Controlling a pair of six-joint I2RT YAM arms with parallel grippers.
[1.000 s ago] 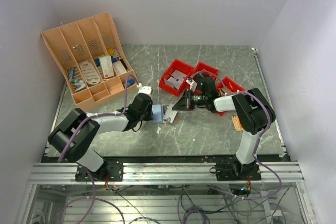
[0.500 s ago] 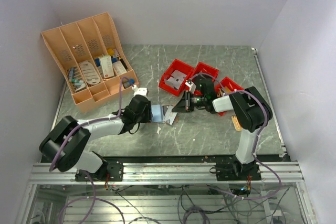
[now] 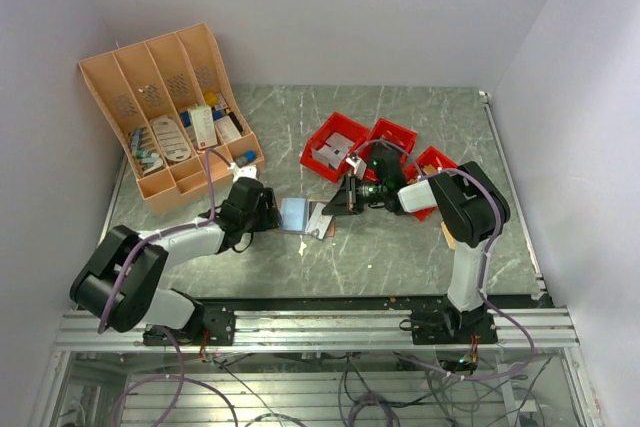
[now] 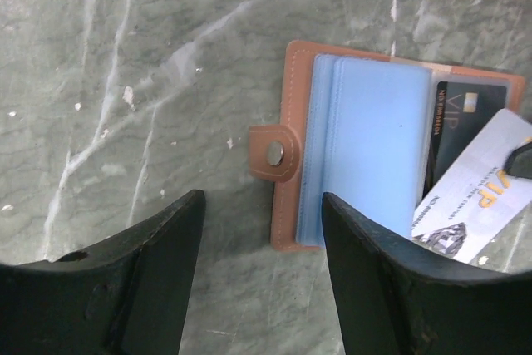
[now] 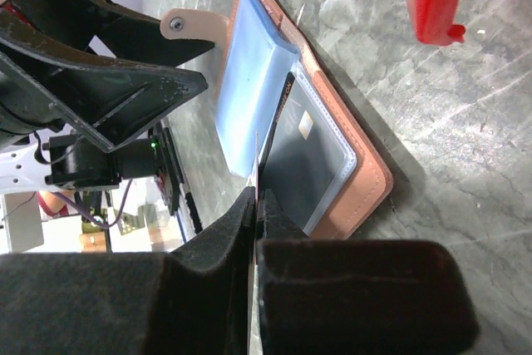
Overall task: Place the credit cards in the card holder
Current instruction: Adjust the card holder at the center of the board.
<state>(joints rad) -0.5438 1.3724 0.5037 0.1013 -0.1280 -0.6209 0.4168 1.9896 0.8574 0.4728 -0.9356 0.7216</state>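
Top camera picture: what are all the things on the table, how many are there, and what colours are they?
card holder: one, tan-brown with blue sleeves, lying open mid-table
black card: one, black, inside a clear sleeve of the holder
white card: one, white, slanting over the holder's edge
red bins: three, red, behind the holder
organiser rack: one, orange-tan, far left, small items inside
table: one, grey-green marble, under everything
left end effector: one, black, open, near the holder's snap tab
right end effector: one, black, shut on the white card

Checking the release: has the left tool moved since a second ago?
Yes. The left tool backed leftward off the card holder, toward the orange rack.
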